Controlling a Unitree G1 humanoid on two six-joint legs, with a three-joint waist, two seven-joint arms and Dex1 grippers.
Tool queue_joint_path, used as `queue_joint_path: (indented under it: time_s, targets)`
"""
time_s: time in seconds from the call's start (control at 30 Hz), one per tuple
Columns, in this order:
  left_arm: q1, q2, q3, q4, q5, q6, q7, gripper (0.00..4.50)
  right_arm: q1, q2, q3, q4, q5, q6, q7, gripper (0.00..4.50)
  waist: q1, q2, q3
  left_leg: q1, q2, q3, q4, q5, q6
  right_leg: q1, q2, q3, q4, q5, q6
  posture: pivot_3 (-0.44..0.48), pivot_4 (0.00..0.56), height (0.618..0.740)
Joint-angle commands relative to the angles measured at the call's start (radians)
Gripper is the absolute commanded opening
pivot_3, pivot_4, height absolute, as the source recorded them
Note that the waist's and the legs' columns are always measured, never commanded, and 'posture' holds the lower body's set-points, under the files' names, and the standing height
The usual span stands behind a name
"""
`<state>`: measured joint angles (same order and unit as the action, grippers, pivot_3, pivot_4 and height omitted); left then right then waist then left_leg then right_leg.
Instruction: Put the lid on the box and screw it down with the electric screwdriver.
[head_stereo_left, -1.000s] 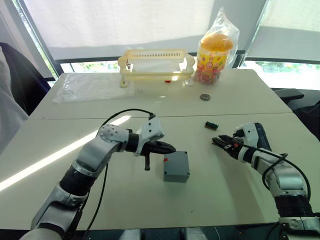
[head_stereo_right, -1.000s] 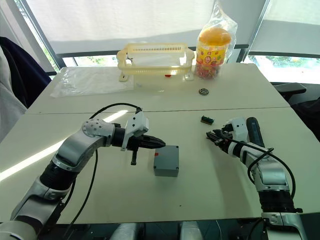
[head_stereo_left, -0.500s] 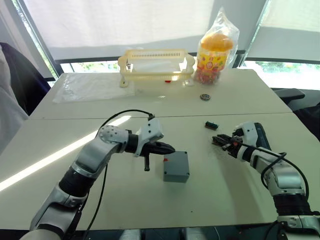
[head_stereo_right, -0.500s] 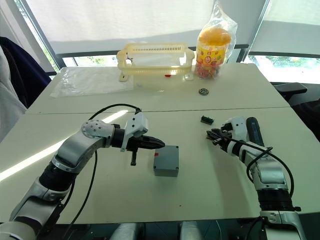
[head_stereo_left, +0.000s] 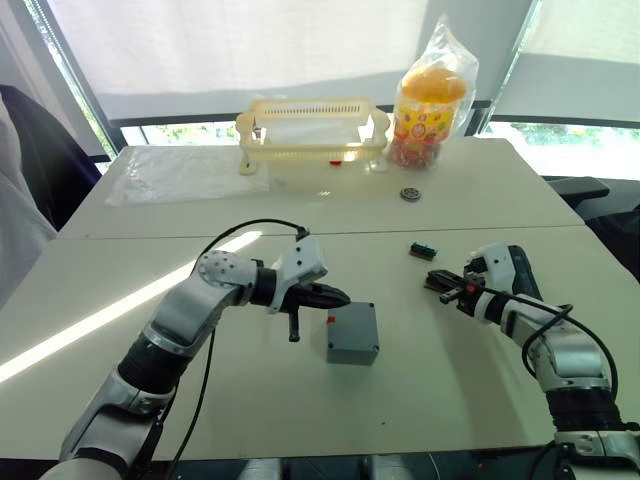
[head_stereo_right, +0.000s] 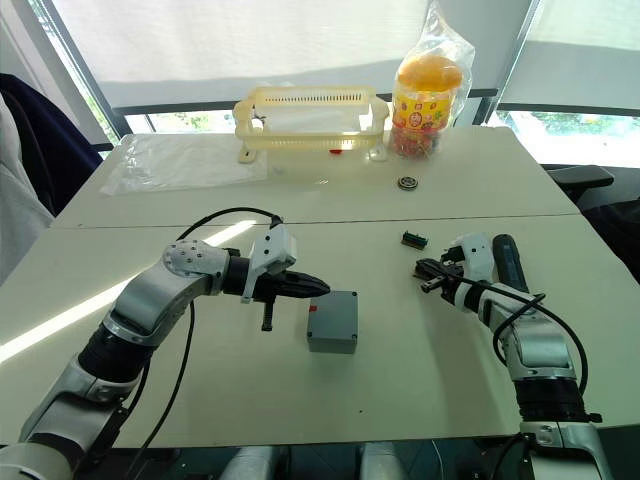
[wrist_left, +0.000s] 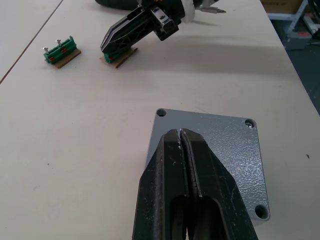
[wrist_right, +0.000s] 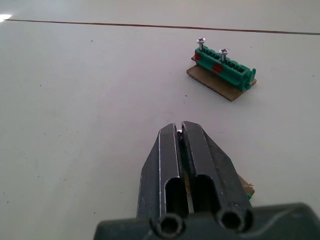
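1. At the middle of the near table (head_stereo_left: 420, 400), the grey box (head_stereo_left: 352, 333) is seen with its lid (wrist_left: 210, 150) already seated; a screw hole is visible at each of three lid corners in the left wrist view, and a screw head can be made out in one of them.
2. The left gripper (head_stereo_left: 340, 296) is held just above the lid's far-left corner, its two black fingers pressed together and gripping nothing between the tips. A short black part of this gripper hangs below it beside the box.
3. The right gripper (head_stereo_right: 428, 275) lies well to the right of the box, its fingers closed on a small green screw holder (wrist_left: 119, 55) mounted on a brown card base. A second green holder (wrist_right: 222, 70) with two upright screws rests on the table just beyond it.
4. Compared with one second ago, the box, lid and left arm are unchanged; only the right gripper has shifted slightly, and its fingertips are now seen pinched together at the holder.
5. The change is judged to mean that lid placement is complete and that screws are being fetched, so the fastening stage is not yet complete.
6. A yellow basket (head_stereo_left: 312, 128), a snack jar (head_stereo_left: 430, 105) and a small ring (head_stereo_left: 409, 193) stand on the far table, apart from the work.
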<state>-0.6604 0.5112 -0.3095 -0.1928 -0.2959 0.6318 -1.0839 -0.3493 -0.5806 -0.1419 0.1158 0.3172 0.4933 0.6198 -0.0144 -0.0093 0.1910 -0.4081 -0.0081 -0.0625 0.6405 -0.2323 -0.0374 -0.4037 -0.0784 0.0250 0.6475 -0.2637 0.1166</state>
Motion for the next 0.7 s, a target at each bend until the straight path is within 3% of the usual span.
queue_joint_path:
  time_s: [0.03, 0.37, 0.57, 0.7]
  targets:
    - [-0.004, 0.003, 0.005, -0.023, -0.011, -0.009, -0.001, 0.0, -0.017, -0.025, -0.032, -0.076, 0.008, 0.001, -0.004, 0.05, 0.0, 0.0, 0.0, 0.0, 0.0, 0.0, 0.0, 0.0, 0.0, 0.0, 0.0, 0.0, 0.0, 0.0, 0.0, 0.0, 0.15, 0.74]
    - [0.0, 0.012, 0.006, -0.033, -0.012, -0.019, -0.011, 0.0, -0.017, -0.066, -0.055, -0.199, 0.027, 0.054, -0.002, 0.05, 0.0, 0.0, 0.0, 0.0, 0.0, 0.0, 0.0, 0.0, 0.0, 0.0, 0.0, 0.0, 0.0, 0.0, 0.0, 0.0, 0.15, 0.74]
    - [0.021, 0.094, -0.027, -0.087, 0.051, -0.074, -0.032, 0.0, -0.021, -0.086, -0.101, -0.425, 0.149, 0.22, -0.01, 0.05, -0.003, 0.0, 0.0, 0.0, 0.0, 0.0, -0.001, 0.0, 0.0, 0.0, 0.0, 0.0, 0.0, 0.0, 0.0, 0.0, 0.15, 0.74]
    - [0.048, 0.108, -0.019, -0.14, 0.013, -0.046, -0.045, 0.0, 0.044, -0.073, -0.079, -0.655, 0.337, 0.389, 0.016, 0.05, 0.001, 0.0, 0.0, 0.0, 0.001, -0.001, -0.001, 0.0, 0.0, 0.0, 0.0, 0.0, 0.0, 0.0, 0.0, 0.0, 0.15, 0.74]
